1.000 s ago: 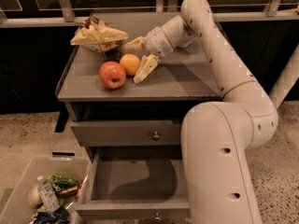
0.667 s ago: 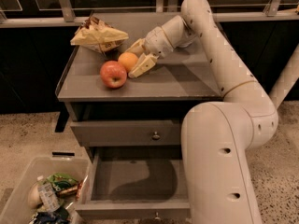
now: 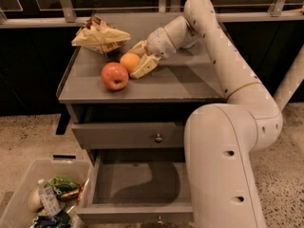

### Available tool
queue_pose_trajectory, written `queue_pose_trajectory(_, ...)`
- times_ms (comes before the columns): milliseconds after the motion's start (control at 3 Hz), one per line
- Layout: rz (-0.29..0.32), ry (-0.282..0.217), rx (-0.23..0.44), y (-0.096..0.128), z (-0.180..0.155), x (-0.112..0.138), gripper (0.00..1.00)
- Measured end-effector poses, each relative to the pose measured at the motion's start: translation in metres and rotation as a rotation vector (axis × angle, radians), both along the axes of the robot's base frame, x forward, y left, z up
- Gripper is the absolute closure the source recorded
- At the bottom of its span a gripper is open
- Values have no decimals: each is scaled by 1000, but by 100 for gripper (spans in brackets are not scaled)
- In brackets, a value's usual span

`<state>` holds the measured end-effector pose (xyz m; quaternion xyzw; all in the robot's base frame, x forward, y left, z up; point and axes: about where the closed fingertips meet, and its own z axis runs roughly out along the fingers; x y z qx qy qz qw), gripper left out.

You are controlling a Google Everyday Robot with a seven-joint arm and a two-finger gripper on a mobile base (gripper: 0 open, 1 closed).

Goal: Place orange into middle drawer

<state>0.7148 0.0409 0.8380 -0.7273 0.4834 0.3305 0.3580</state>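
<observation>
The orange (image 3: 128, 62) sits on the grey cabinet top (image 3: 180, 82), just behind and to the right of a red-and-yellow apple (image 3: 114, 76). My gripper (image 3: 138, 58) reaches in from the right at tabletop height and is closing. One finger (image 3: 144, 67) lies in front of the orange's right side and the other finger (image 3: 138, 48) behind it, so the orange sits at the mouth of the gripper. The middle drawer (image 3: 137, 183) is pulled open low in the cabinet, and its grey floor is bare.
A crumpled yellow chip bag (image 3: 100, 35) lies at the back left of the cabinet top. A closed drawer front with a knob (image 3: 158, 137) sits above the open drawer. A plastic bin (image 3: 29, 172) with trash stands on the floor at left. My arm's lower links (image 3: 223, 165) cover the cabinet's right side.
My gripper has closed further beside the orange, and its fingers now flank the orange's right side. The orange has shifted slightly back and left, and the apple has stayed in place.
</observation>
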Motion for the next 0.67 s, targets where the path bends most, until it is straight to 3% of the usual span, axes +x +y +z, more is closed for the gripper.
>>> queue_pose_trajectory(333, 0, 0, 0, 0, 0, 0, 100)
queue_pose_trajectory(667, 3, -1, -4, -3, 11, -7, 100)
